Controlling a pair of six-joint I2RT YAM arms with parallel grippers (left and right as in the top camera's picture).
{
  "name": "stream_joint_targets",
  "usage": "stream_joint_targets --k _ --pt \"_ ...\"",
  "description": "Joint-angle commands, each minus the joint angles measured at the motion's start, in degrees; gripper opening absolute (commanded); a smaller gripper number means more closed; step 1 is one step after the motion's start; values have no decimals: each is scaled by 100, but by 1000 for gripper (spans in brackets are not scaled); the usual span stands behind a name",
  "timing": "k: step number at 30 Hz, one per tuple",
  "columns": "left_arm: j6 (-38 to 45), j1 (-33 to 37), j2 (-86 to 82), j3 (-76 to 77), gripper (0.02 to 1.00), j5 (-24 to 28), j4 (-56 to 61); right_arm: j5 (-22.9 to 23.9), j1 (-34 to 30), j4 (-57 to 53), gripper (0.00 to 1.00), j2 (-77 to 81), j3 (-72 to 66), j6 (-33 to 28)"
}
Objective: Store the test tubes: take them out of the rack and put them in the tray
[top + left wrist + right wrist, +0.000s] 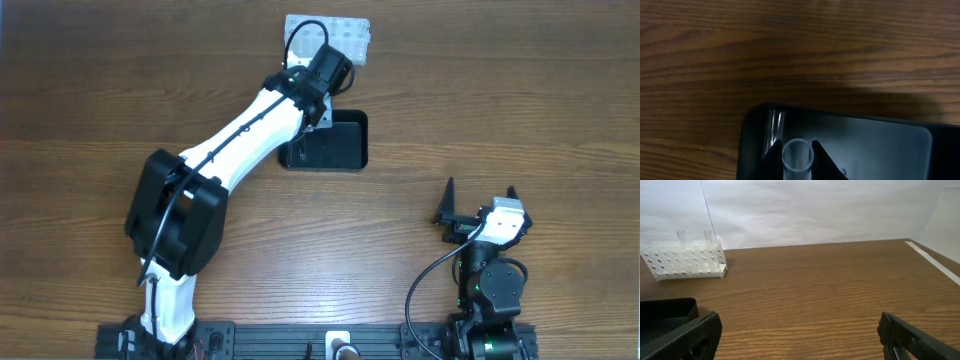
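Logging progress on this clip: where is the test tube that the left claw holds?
In the left wrist view the test tube is clamped in the left claw, over one end of the black tray, near the rack.

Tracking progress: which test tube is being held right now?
The test tube in the left gripper, above the black tray; two others stand in the white rack.

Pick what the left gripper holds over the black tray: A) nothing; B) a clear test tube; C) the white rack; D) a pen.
B: in the left wrist view the left gripper is shut on a clear test tube above the tray.
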Motion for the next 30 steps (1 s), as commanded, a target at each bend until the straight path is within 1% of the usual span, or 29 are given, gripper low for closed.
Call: stream_joint_targets --k 1,12,13,15,19,22,25,27,29,30 --pt "-81 -55 227 -50 71 -98 17 -11 -42 -11 991 -52 -35 11" --pt "-81 -55 232 -50 108 -20 98 -11 -42 -11 991 -52 -35 11" --pt "-81 -52 232 -50 128 -22 96 -11 -42 -11 991 -52 -35 11" --pt "-79 -55 232 -50 213 -22 96 -11 -42 -11 993 -52 -35 11" --pt "-76 -55 229 -50 240 -46 96 -11 -42 -11 993 -52 -35 11" --pt "-76 -55 197 -50 314 -96 96 -11 -42 -11 991 -52 -35 11" --pt "-55 -55 63 -50 329 -177 98 -11 -42 -11 993 -52 -35 11" --pt "-55 -72 -140 -50 354 -350 101 -11 -42 -11 993 -52 -35 11" --pt "-31 -120 -415 -50 411 -660 146 -11 -42 -11 991 -52 -35 11" --pt "122 -153 -605 -50 481 -831 227 -11 -42 -11 991 -52 -35 11"
